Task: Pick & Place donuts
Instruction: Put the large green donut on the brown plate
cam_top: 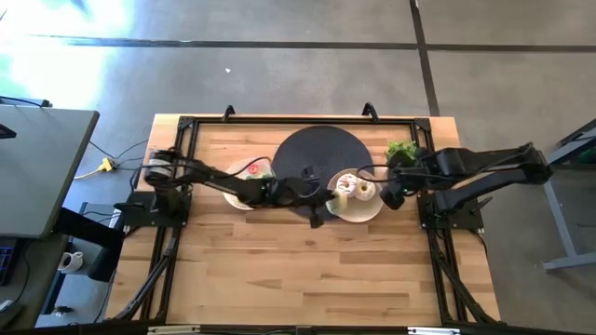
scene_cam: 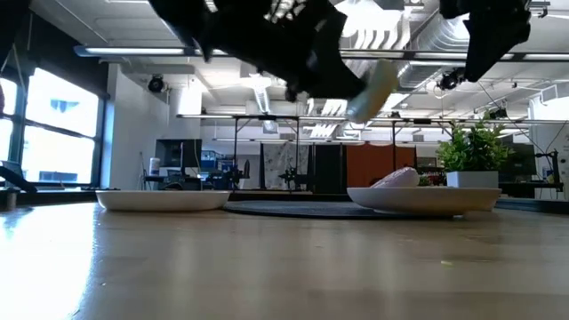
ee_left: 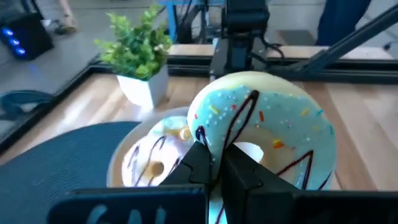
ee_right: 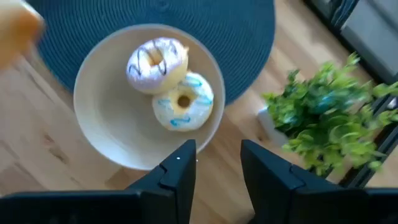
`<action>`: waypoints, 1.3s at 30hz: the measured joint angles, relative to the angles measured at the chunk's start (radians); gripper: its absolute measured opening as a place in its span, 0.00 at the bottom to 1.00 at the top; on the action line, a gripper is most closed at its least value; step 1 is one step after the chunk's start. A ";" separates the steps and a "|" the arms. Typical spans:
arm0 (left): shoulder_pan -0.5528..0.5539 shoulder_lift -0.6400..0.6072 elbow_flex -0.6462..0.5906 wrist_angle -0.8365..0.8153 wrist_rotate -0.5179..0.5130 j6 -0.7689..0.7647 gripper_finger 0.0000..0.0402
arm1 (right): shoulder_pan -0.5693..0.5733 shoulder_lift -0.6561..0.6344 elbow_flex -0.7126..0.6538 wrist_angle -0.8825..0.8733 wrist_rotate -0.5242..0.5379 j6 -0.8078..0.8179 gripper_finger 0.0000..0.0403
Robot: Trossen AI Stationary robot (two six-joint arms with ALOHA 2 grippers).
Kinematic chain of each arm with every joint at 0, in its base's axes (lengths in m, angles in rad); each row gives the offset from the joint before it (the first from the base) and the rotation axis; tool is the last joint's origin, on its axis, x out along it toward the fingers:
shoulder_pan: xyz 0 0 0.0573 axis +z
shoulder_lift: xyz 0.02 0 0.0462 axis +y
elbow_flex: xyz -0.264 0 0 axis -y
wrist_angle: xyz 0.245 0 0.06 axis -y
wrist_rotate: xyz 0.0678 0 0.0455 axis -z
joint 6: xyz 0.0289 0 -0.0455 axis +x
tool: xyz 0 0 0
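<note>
My left gripper (ee_left: 217, 158) reaches across the table to the right plate (cam_top: 372, 216) and is shut on a large donut (ee_left: 273, 118) with pale blue icing, sprinkles and dark drizzle. The low view shows that donut (scene_cam: 375, 87) as a pale slanted shape above the plate (scene_cam: 427, 200). Two donuts lie in the plate: one with white icing and dark drizzle (ee_right: 157, 64), one with white icing and blue drizzle (ee_right: 183, 102). My right gripper (ee_right: 217, 155) hovers open above the plate's right rim, touching nothing. More donuts (cam_top: 253, 169) lie in the left plate (cam_top: 240, 200). My left gripper pinches the blue-iced donut between its two fingers at the ring's edge (ee_left: 208, 134) nearest the wrist. The fingers come slanting down from the table's left. The donut is lifted clear above the right plate and tilted, its iced face turned toward the wrist camera.
The big black disc (cam_top: 317, 149) lies at the far middle of the table, between the two plates and partly under them. A small potted plant (cam_top: 402, 149) stands beyond the right plate, close to my right arm. Bare wood (cam_top: 298, 270) stretches along the near side.
</note>
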 joint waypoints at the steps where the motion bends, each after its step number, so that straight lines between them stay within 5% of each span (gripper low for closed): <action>1: 0.011 0.028 0.018 0.006 0.013 -0.005 0.01 | 0.009 -0.010 0.000 0.000 0.018 0.002 0.31; 17: 0.042 0.374 0.459 -0.281 0.051 -0.091 0.11 | 0.033 -0.021 0.000 0.008 0.072 -0.001 0.31; 25: 0.055 0.392 0.514 -0.317 0.045 0.006 0.19 | 0.033 -0.021 0.000 0.010 0.073 -0.004 0.31; 39: 0.061 0.391 0.511 -0.455 0.064 0.010 0.50 | 0.033 -0.021 0.000 0.025 0.072 -0.004 0.31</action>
